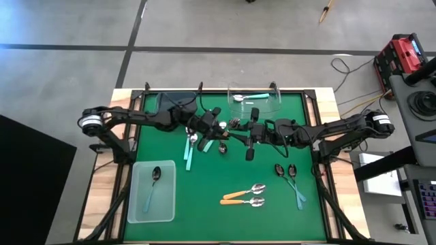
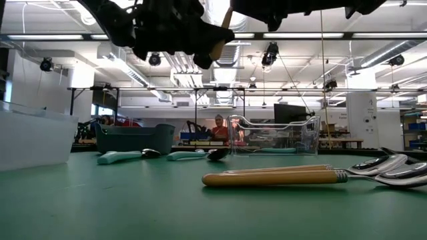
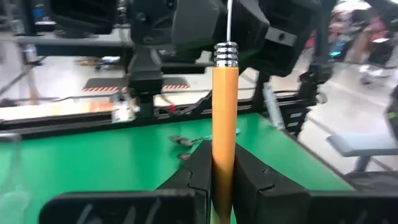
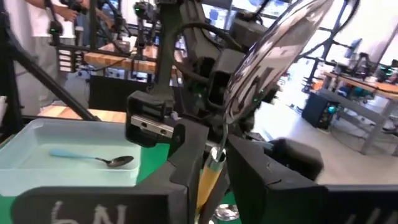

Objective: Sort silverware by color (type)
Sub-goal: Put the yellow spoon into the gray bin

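1. High view: both arms meet mid-table, well above the green mat (image 1: 204,204).
2. Left wrist: the left gripper (image 3: 222,177) is clamped on the orange-handled spoon (image 3: 224,118).
3. Right wrist: the right gripper (image 4: 208,165) flanks that spoon's handle; I cannot tell its grip.

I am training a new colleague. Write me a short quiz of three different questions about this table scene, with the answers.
1. True or false: the left gripper is shut on the orange-handled spoon.
2. How many orange-handled spoons lie flat on the green mat?
3. What lies in the clear tray? A) one light-blue-handled spoon B) two teal spoons C) nothing

Key: 1 true; 2 two; 3 A
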